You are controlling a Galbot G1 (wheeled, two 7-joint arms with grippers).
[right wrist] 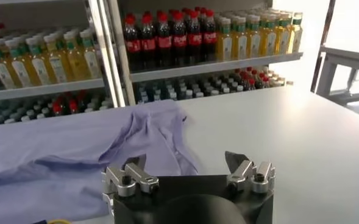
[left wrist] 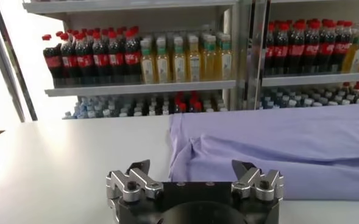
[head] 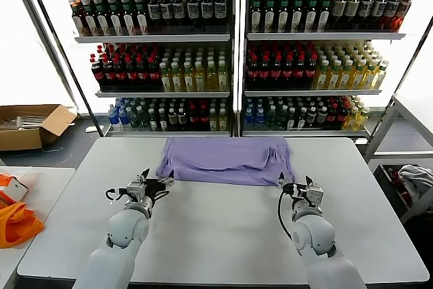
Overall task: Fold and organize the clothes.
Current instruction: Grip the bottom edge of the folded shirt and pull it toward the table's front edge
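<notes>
Lavender T-shirt [head: 226,160] spread flat on the far half of the white table [head: 223,235], long axis running left to right, near hem facing the robot. Plain side up, no print showing; soft, thin, puckered into folds near the right sleeve. Just short of the near hem, left gripper [head: 154,185] by the left corner, right gripper [head: 299,188] by the right corner, neither touching cloth; roughly equally near, judging from the head view. Both sets of fingers spread wide, holding nothing. Behind, shelves of bottles [head: 230,59]; orange bag [head: 17,225] well off to the left.

Labels visible on the shelved bottles.
</notes>
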